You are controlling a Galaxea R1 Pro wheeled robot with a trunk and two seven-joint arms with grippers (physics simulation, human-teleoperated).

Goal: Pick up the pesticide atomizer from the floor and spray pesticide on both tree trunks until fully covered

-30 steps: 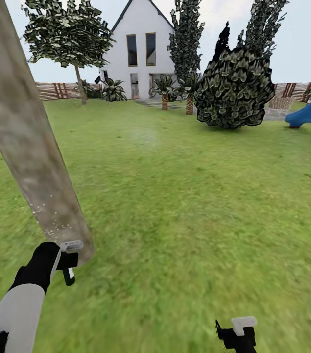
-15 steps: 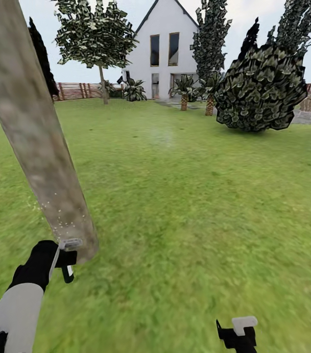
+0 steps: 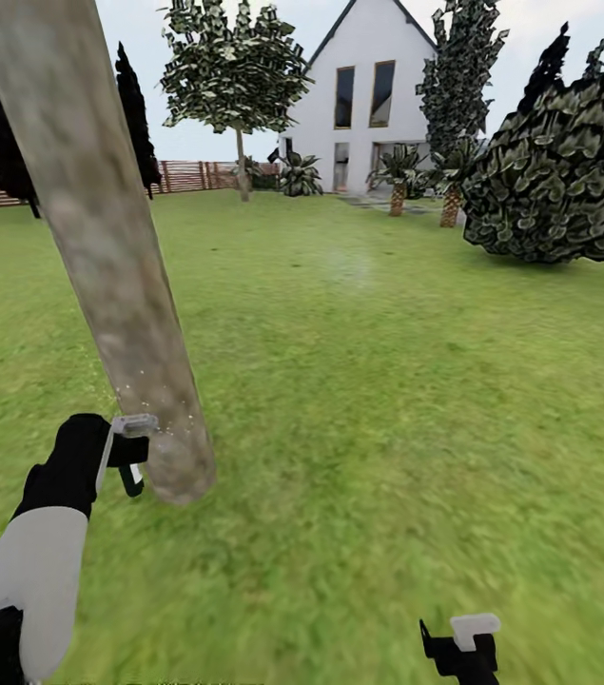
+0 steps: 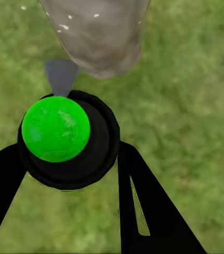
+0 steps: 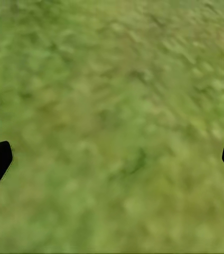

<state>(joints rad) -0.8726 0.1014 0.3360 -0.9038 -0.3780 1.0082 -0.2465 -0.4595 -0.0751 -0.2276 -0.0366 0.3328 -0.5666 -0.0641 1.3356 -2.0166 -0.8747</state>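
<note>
Item: my left gripper (image 4: 70,159) was clamped on the atomizer (image 4: 64,137), nozzle just beside the speckled trunk (image 3: 121,276). Item: my right gripper (image 5: 112,159) hung wide open, empty, over lawn (image 3: 387,381).

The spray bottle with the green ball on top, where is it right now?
The pesticide atomizer sits between the left gripper's fingers at the head view's lower left, its nozzle aimed at the foot of the near tree trunk on the lawn.

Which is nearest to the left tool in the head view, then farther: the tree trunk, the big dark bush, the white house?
1. Tree trunk, right beside the left tool.
2. Big dark bush, far right across the lawn.
3. White house, at the back.
</note>
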